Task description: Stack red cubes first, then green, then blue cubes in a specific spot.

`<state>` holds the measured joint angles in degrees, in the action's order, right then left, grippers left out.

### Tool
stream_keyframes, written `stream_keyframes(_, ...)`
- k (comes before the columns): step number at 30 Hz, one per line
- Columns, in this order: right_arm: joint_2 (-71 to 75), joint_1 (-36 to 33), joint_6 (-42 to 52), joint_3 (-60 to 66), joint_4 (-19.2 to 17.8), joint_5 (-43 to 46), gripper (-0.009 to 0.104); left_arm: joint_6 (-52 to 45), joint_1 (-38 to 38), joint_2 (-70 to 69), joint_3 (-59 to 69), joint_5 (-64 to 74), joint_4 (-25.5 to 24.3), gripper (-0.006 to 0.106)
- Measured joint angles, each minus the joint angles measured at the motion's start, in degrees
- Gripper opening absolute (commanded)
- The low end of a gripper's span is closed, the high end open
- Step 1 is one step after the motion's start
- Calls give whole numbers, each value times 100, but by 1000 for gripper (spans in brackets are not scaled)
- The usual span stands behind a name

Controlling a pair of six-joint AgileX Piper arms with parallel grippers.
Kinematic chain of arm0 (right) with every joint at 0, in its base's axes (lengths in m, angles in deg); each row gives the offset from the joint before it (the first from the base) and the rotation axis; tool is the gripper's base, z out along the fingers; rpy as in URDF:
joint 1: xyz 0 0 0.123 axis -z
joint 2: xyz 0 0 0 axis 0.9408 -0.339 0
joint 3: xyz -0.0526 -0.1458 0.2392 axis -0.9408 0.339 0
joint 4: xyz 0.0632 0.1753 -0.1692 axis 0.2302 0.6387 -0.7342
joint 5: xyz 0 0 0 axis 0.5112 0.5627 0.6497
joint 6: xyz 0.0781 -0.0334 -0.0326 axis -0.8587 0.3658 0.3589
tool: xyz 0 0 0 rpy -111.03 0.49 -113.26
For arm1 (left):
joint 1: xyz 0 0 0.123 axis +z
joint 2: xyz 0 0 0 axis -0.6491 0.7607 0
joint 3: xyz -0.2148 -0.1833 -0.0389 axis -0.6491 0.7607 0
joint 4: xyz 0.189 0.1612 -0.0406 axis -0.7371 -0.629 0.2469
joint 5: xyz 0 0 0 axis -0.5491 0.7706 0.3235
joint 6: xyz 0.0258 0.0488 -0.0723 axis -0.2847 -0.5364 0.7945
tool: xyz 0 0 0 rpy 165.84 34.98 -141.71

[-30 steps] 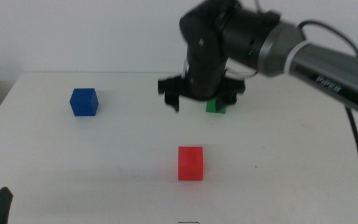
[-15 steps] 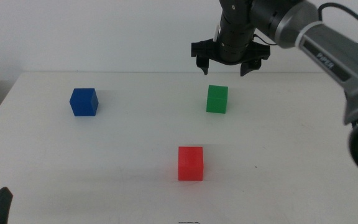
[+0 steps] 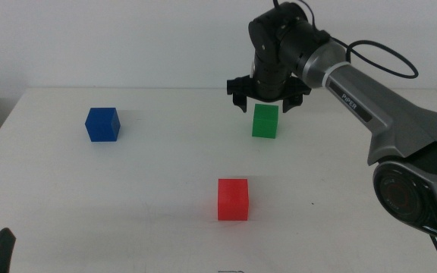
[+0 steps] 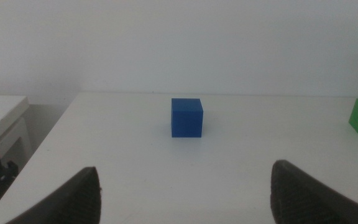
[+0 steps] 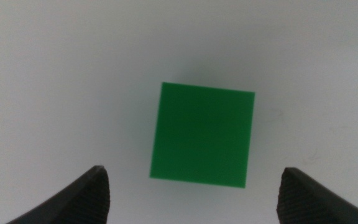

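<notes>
Right gripper [image 3: 268, 97] spread wide, hovered directly over green cube [image 3: 265, 120]; red cube [image 3: 233, 199], blue cube [image 3: 102, 124] apart on table [image 3: 158, 167]; left gripper [image 4: 182, 193] wide, idle.

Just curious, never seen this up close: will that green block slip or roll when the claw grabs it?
The green cube probably won't roll: flat faces, resting squarely on the table. Its matte sides likely grip well. The open right gripper hovers above it.

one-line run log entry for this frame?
right gripper: open, above green cube | left gripper: open, waiting | red cube, blue cube: apart, unstacked
</notes>
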<state>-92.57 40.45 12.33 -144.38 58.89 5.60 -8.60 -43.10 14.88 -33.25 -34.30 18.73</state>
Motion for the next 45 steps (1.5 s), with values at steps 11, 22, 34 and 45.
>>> stream_keyframes(11,-193,61,-63,-5,-126,60,82,0,0,0,0,0,0,94)
stream_keyframes(22,-392,104,-99,-5,-150,371,80,0,0,0,0,0,0,94)
stream_keyframes(34,-431,104,-99,-5,-169,517,61,0,0,0,0,0,0,94)
stream_keyframes(45,-565,104,-77,-9,-144,522,31,0,0,0,0,0,0,94)
